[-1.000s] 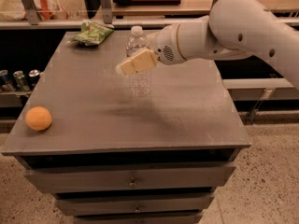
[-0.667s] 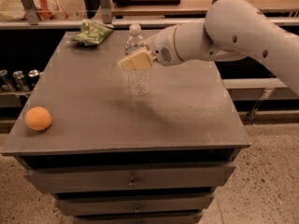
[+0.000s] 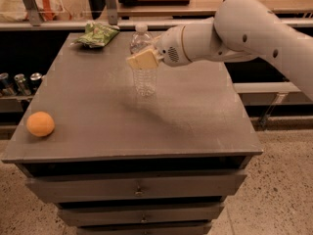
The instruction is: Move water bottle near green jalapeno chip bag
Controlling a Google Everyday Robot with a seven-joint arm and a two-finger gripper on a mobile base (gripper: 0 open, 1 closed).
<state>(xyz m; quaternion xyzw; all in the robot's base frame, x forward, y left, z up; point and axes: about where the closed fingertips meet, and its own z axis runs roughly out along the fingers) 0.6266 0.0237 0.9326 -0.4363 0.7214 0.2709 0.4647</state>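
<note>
The water bottle (image 3: 145,80) is clear ribbed plastic with a white cap and stands upright near the middle of the grey tabletop (image 3: 98,111), slightly toward the back. My gripper (image 3: 145,58) is shut on the bottle's upper body, its cream-coloured fingers (image 3: 139,61) covering the label area. The white arm reaches in from the right. The green jalapeno chip bag (image 3: 96,34) lies flat at the table's back left corner, well apart from the bottle.
An orange ball-like fruit (image 3: 40,124) sits near the table's front left edge. Several small metal cans (image 3: 19,82) stand on a lower shelf to the left. A shelf with bags runs behind the table. Drawers sit below the tabletop.
The gripper and the bottle have shifted slightly left and toward the back. The chip bag and the fruit have not moved.
</note>
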